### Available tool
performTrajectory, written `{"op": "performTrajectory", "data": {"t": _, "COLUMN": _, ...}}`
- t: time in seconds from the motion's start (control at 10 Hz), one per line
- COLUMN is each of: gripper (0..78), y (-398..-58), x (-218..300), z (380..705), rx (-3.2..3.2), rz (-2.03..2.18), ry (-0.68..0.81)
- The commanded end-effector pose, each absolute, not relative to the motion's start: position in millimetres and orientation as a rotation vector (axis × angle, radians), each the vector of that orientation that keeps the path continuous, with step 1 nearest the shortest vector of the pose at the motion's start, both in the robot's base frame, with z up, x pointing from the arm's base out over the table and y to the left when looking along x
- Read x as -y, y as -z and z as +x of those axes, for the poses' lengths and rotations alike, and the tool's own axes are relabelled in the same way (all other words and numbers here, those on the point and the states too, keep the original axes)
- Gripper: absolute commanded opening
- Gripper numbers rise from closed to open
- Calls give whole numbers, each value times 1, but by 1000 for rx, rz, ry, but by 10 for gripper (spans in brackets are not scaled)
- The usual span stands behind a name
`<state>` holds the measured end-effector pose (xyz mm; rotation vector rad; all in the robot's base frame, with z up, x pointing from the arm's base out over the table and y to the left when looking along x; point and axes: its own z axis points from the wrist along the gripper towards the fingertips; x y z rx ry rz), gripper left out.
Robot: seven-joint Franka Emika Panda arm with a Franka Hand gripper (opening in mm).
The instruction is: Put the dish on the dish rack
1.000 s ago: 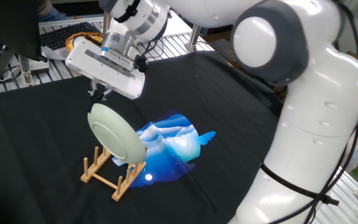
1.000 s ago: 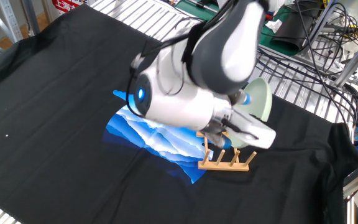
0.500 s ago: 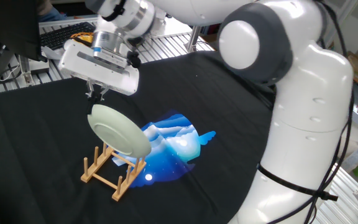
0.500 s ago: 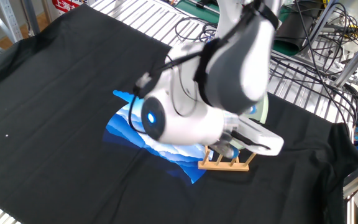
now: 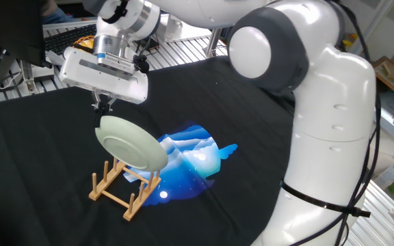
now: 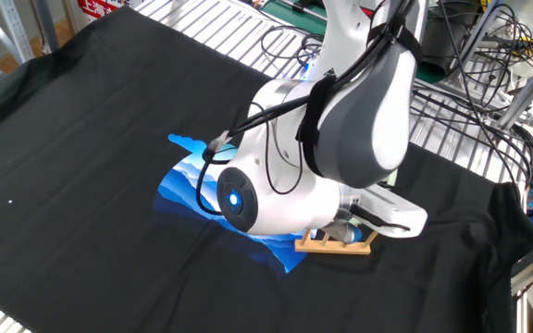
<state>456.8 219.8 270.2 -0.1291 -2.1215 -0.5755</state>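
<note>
One dish leaning in dish rack; end effector risen clear, grip state unclear.

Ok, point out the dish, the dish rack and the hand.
dish [image 5: 130,142], one fixed view, middle of its pale underside.
dish rack [image 5: 117,193], one fixed view, on the near base rail.
hand [image 5: 104,106], one fixed view, between the fingertips above the plate's rim.

dish: 1 | dish rack: 1 | blue-printed black cloth: 1 | claw: 1
</note>
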Motion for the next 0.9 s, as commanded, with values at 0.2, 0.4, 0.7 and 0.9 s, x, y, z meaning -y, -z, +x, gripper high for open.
{"op": "performTrajectory", "data": {"t": 0.2, "gripper": 11, "y": -266, "x": -223, "z": 458, "rx": 2066, "rz": -173, "ry": 630}}
{"op": "performTrajectory", "data": {"t": 0.4, "gripper": 11, "y": -260, "x": -223, "z": 460, "rx": 2057, "rz": -185, "ry": 641}}
{"op": "performTrajectory", "data": {"t": 0.7, "gripper": 11, "y": -249, "x": -224, "z": 463, "rx": 2058, "rz": -189, "ry": 644}}
{"op": "performTrajectory", "data": {"t": 0.9, "gripper": 11, "y": -236, "x": -224, "z": 466, "rx": 2056, "rz": -189, "ry": 647}}
